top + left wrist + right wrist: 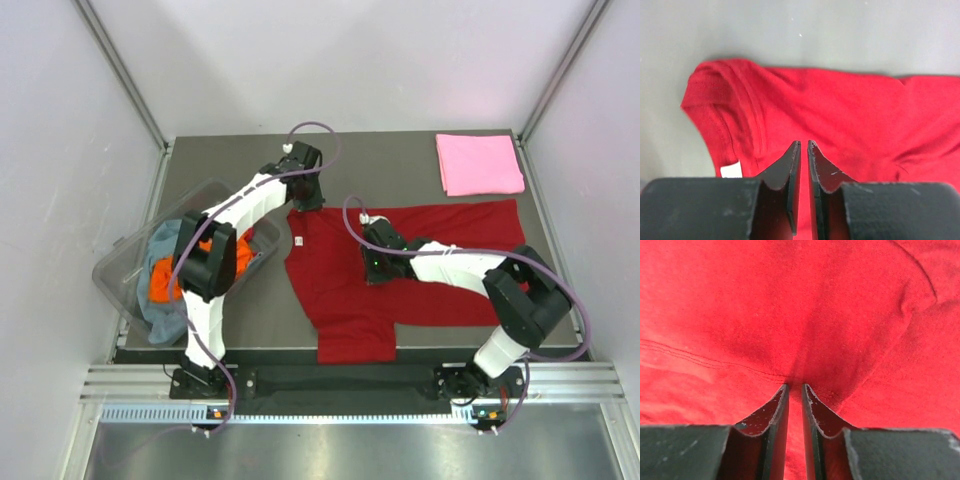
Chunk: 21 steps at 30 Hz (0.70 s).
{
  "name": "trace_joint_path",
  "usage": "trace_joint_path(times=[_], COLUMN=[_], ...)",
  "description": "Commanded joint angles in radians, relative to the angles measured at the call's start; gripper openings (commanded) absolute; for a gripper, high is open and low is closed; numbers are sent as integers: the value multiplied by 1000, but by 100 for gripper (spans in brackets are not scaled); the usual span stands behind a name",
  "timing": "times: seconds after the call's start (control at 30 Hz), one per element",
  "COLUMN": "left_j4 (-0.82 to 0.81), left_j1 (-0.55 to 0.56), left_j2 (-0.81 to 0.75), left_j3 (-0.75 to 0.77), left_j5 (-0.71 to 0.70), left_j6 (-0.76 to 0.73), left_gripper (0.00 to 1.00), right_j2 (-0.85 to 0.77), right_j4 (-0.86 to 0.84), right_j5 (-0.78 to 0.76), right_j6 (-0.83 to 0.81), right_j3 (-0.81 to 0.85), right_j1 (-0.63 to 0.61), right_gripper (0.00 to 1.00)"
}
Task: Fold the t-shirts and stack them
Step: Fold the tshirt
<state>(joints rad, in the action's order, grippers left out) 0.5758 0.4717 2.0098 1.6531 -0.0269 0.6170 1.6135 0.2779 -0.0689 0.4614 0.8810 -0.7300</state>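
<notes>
Because the dark red t-shirt (340, 290) lies spread across the middle of the table (400, 150), collar to the left and body running to the right, both arms address it together. The left gripper (802, 142) is moving above the cloth just inside the collar, beside the white neck label (730, 171); its jaws stand almost together with only a thin slit between them, and whether cloth is caught there cannot be told. The right gripper (795, 386) is down on the body of the shirt, jaws nearly together; creases run in toward its fingertips, which indicates a pinch of fabric is held. Two well-separated grip points would let the cloth be lifted as one straight edge, so the fold is judged to be in preparation.

A folded pink t-shirt (479, 163) rests at the far right corner, apparently the stacking location. The clear tub (120, 265) at the left holds an orange t-shirt (160, 280) and a grey-blue t-shirt (165, 325), not yet folded.
</notes>
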Motion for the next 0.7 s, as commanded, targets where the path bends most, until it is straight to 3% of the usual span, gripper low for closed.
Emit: trace_joint_path(times=[0.0,0.27,0.67], left_j4=[-51,-37,-50], left_j1=[-19,-56,-62], left_j2=[49,136,153], left_j3=[69,80,16], left_j5=[-16,-103,-220], left_j6=[-34,-59,-59], left_gripper=[15,13,12], right_j2=[-15,-72,100], right_j4=[-33,30,14], right_j5=[-11,-37,-5], right_j6=[19,8,-18], right_j3=[10,90,278], right_j1=[9,81,414], right_gripper=[17,18,19])
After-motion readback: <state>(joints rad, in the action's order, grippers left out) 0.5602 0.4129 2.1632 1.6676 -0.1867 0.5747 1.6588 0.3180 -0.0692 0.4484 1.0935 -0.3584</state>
